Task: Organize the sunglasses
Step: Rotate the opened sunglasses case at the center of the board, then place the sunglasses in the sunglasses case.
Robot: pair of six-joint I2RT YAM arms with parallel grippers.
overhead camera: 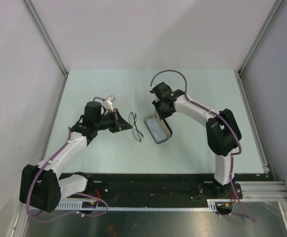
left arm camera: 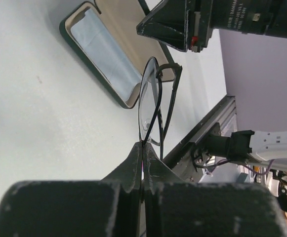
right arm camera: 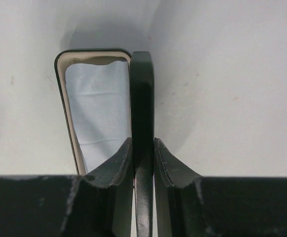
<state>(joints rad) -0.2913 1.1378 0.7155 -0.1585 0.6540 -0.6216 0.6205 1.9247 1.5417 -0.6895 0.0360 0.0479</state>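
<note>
The sunglasses (overhead camera: 136,127) (left arm camera: 150,98) are a thin dark wire pair with clear lenses, held above the table just left of the case. My left gripper (overhead camera: 121,123) (left arm camera: 144,144) is shut on their thin frame. The black case (overhead camera: 158,129) (left arm camera: 108,59) lies open at the table's middle, with a pale blue cloth (right arm camera: 101,108) inside. Its lid (right arm camera: 142,89) stands upright on edge. My right gripper (overhead camera: 159,115) (right arm camera: 143,143) is shut on that lid from the far side.
The pale green table (overhead camera: 202,98) spreads around the case. Grey walls and metal posts (overhead camera: 47,37) enclose it. A black rail (overhead camera: 158,185) with the arm bases runs along the near edge. The right arm's wrist (left arm camera: 192,24) hangs above the case in the left wrist view.
</note>
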